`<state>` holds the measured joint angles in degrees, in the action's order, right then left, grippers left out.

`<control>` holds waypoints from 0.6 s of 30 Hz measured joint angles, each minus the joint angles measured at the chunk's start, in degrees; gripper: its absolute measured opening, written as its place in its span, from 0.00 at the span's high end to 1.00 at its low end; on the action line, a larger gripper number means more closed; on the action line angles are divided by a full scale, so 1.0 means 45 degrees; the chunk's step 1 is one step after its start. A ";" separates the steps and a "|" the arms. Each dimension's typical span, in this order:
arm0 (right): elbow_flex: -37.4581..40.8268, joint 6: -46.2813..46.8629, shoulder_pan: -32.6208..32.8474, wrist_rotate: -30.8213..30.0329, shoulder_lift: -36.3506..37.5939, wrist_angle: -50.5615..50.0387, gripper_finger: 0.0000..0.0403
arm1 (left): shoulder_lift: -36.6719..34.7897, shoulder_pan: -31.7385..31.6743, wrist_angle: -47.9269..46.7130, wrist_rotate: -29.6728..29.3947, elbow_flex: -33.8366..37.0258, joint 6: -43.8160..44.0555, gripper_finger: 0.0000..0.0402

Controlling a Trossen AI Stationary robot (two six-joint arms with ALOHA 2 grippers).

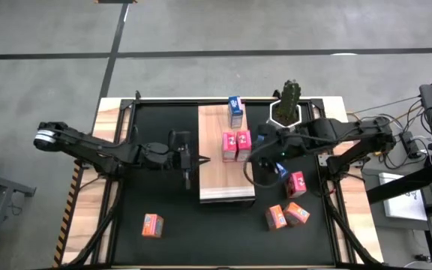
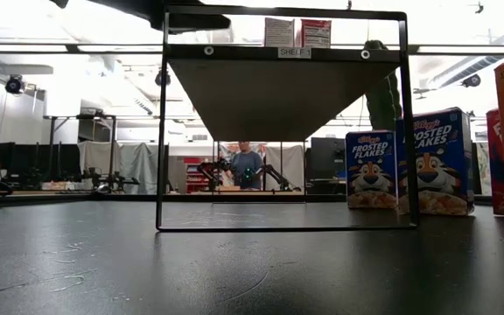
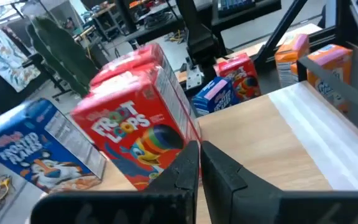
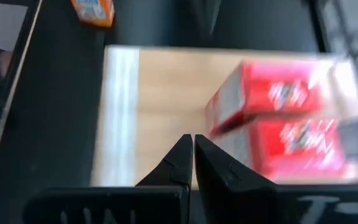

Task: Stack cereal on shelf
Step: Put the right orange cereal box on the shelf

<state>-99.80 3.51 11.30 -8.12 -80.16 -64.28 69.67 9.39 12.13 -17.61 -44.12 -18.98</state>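
High view: I have both arms over the black mat [image 1: 163, 202], flanking the shelf [image 1: 216, 180], the long light wood board running down the middle. The left gripper [image 1: 188, 159] sits just off the board's left edge, fingers pressed together and holding nothing; ahead of its tips, on the board, stand two red Froot Loops boxes [image 1: 236, 144] side by side, and a blue Frosted Flakes box [image 1: 235, 110] stands beyond them near the far end. The right gripper [image 1: 265, 144] hangs at the opposite side of the same red pair, also pinched shut and empty; its wrist camera looks down past closed fingers [image 4: 190, 163] onto the bare wood and the red boxes [image 4: 278, 134]. My reading: three boxes are placed and I am between picks, so the next move calls for spreading one claw and reaching for loose stock. Nearest to the right claw, off the board on its own side, lie two more blue boxes [image 1: 277, 169], a red box [image 1: 297, 184] and two orange boxes [image 1: 285, 216]; a lone orange box [image 1: 152, 225] lies on the mat well behind the left claw. A potted cactus [image 1: 287, 101] stands close by the right arm, so I want a clear path. Surface: matte black mat over a wood table. Room, low view: lab benches and a person [image 2: 246, 166] far behind.
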 joint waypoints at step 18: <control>0.3764 0.8987 0.1265 -0.0558 0.0874 -0.2146 0.98 | -0.1772 -0.0010 -0.2270 -0.0018 0.0000 -0.0064 1.00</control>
<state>-82.86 43.95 16.99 -10.63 -76.23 -73.93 61.69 9.34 1.92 -17.69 -44.12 -19.27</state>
